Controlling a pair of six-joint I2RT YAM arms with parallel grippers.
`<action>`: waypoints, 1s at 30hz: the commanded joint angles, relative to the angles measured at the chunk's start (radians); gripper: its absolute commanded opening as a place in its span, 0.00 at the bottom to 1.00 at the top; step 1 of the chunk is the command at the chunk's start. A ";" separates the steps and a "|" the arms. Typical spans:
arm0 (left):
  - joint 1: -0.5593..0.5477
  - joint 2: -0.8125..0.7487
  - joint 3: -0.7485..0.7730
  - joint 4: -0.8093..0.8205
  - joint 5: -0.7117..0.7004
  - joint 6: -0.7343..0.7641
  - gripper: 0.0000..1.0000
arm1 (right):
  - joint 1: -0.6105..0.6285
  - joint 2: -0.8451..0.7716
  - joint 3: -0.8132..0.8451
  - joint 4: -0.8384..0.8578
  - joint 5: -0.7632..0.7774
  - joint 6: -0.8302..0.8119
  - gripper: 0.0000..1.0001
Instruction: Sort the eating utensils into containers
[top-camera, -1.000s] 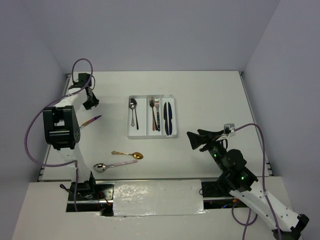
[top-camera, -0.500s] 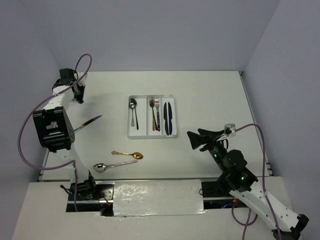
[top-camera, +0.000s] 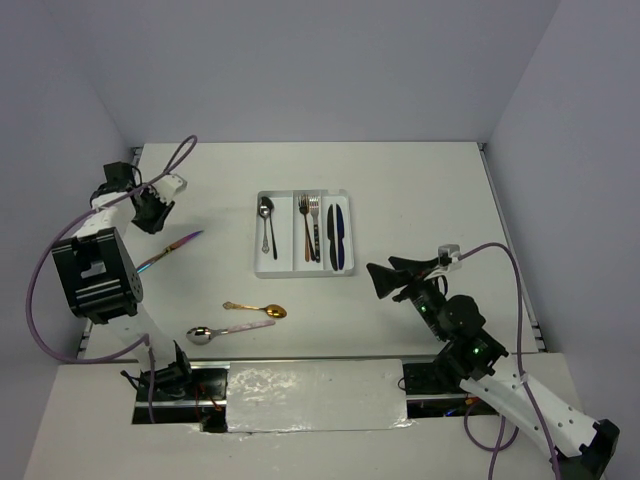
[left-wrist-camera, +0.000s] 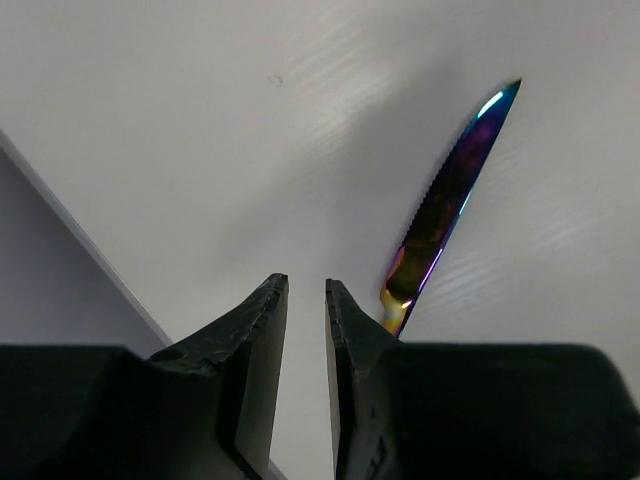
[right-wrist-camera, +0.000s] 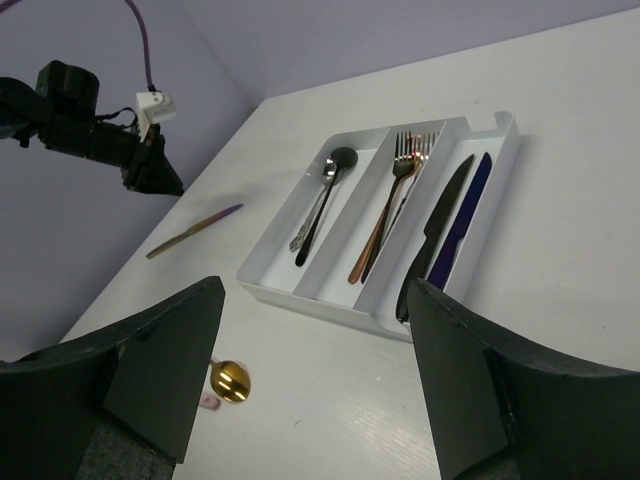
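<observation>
One knife partly behind left hand

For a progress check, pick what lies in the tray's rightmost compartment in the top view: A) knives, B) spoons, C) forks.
A: a black knife and a dark blue knife lie there, with the forks in the middle and the spoons on the left of the tray.

White table, pale lavender walls on 3 sides, shiny crinkled sheet at table's near edge, ctr
</observation>
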 joint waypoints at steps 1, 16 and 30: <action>0.054 -0.035 -0.022 -0.078 0.096 0.162 0.35 | 0.003 0.003 -0.014 0.092 -0.013 -0.027 0.82; 0.088 0.017 -0.079 -0.086 0.081 0.285 0.58 | 0.000 0.027 -0.040 0.138 -0.001 -0.041 0.82; 0.070 0.084 -0.040 -0.198 0.118 0.317 0.59 | 0.002 0.027 -0.054 0.155 -0.013 -0.042 0.82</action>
